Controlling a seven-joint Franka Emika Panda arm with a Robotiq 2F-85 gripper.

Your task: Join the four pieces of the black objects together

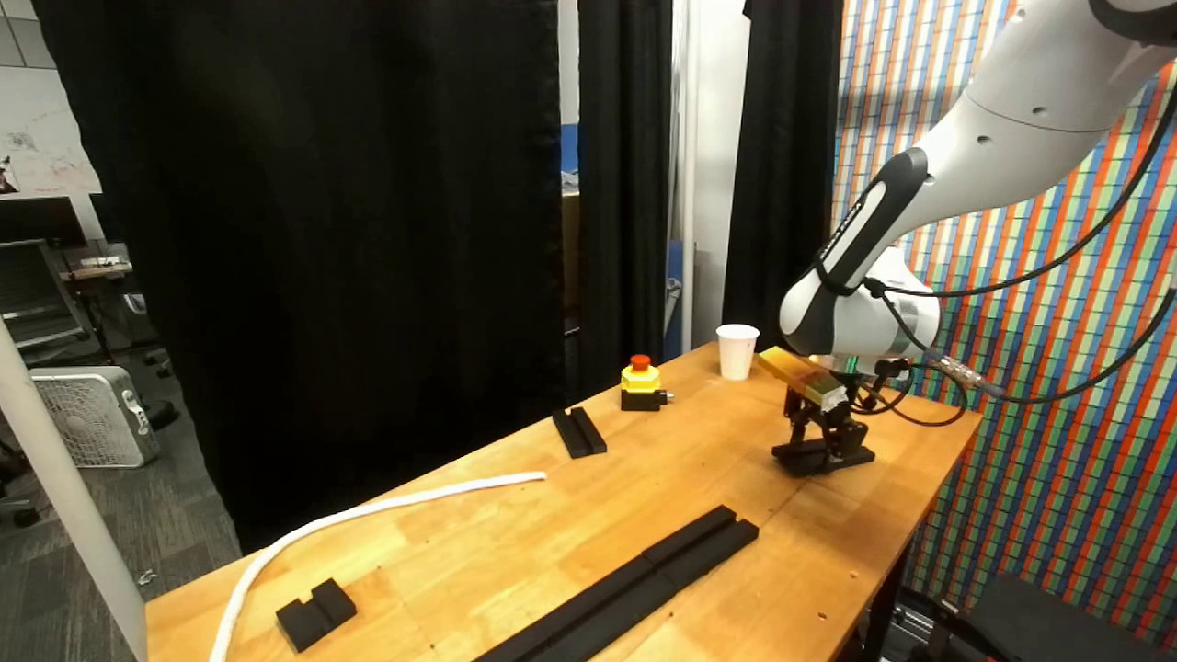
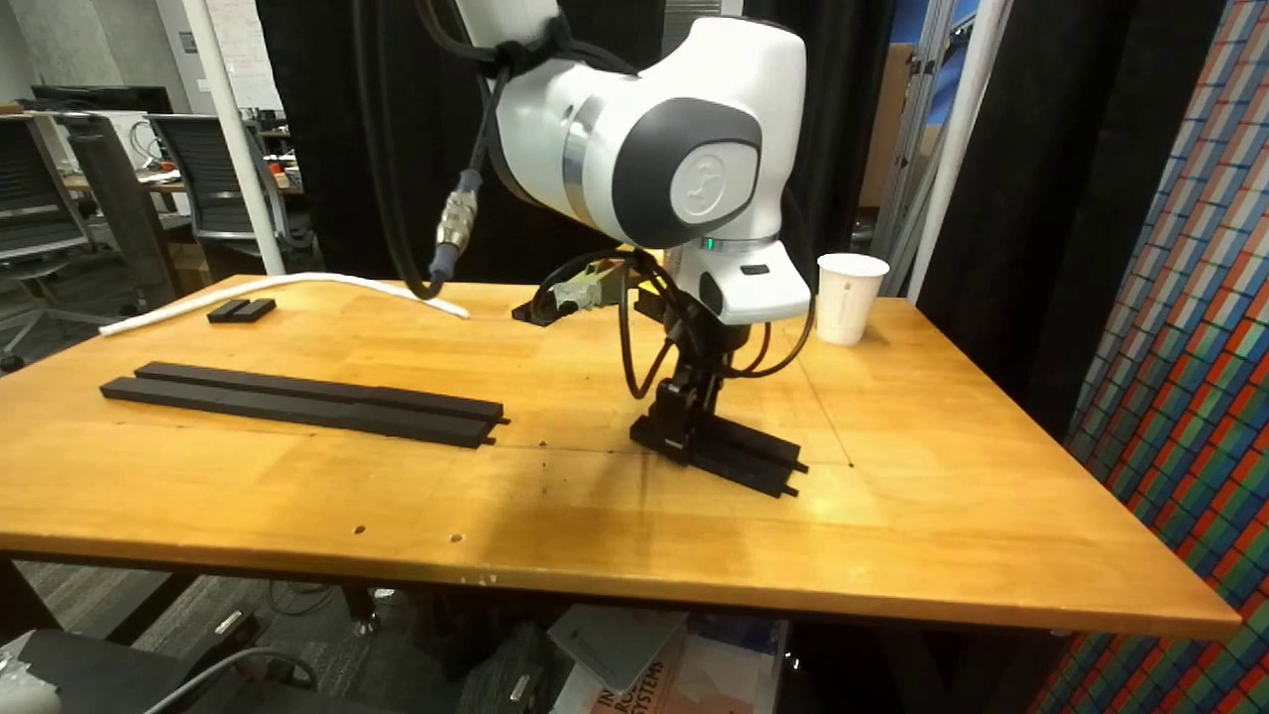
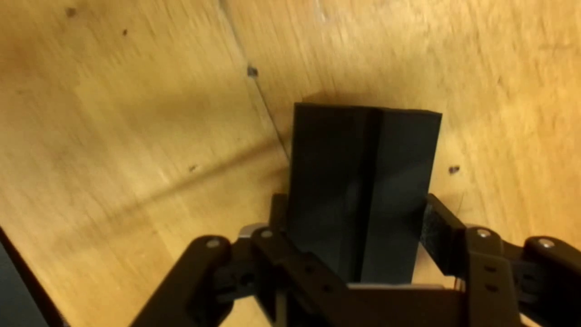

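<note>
wrist view: the fingers (image 3: pixel 447 238) clamp a black bar (image 3: pixel 354 190) by its sides, low at the surface (image 3: pixel 136 113). in an exterior view it sits askew, apart from the black strip (image 2: pixel 307 409); joined at that angle, it could jam on the strip's prongs (image 2: pixel 504 420).

Long segmented black strip (image 2: pixel 302 407) lies flat, grooved lengthwise. Matching grooved black bar (image 3: pixel 356 190) is gripped across its width, skewed and apart from the strip's tabbed end.
</note>
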